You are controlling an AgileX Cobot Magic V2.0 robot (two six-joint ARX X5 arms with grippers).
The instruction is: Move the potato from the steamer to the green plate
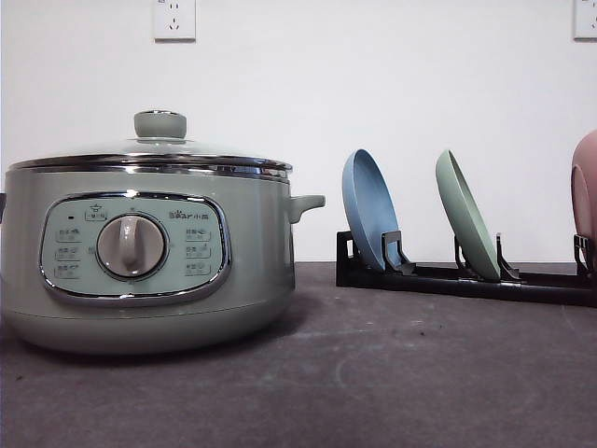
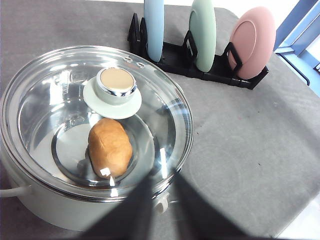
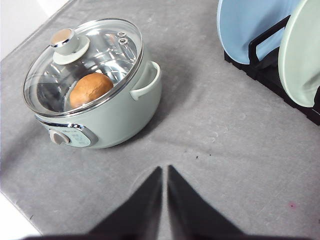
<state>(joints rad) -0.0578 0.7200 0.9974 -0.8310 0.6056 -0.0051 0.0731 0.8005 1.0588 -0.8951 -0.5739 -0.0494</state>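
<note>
1. The steamer is seen on the left of the grey table, and its glass lid is shut on top. The potato is seen lying inside, under the glass. If the lid is not lifted off first, the potato cannot be reached at all.
2. The lid knob is small and round. It could slip out of a loose grip, and the lid could be dropped on the pot or the table.
3. The left claw is seen above the steamer's near rim with its tips a little apart and nothing held. The right claw is seen over bare table with its tips almost together, also with nothing held.
4. The potato is smooth and round, so it could be squeezed out sideways and rolled away.
5. Further right, the green plate is stood on its edge in a black rack, between a blue plate and a pink plate. Nothing can be laid on a plate stood up like that. The wrong plate could be knocked or picked.
</note>
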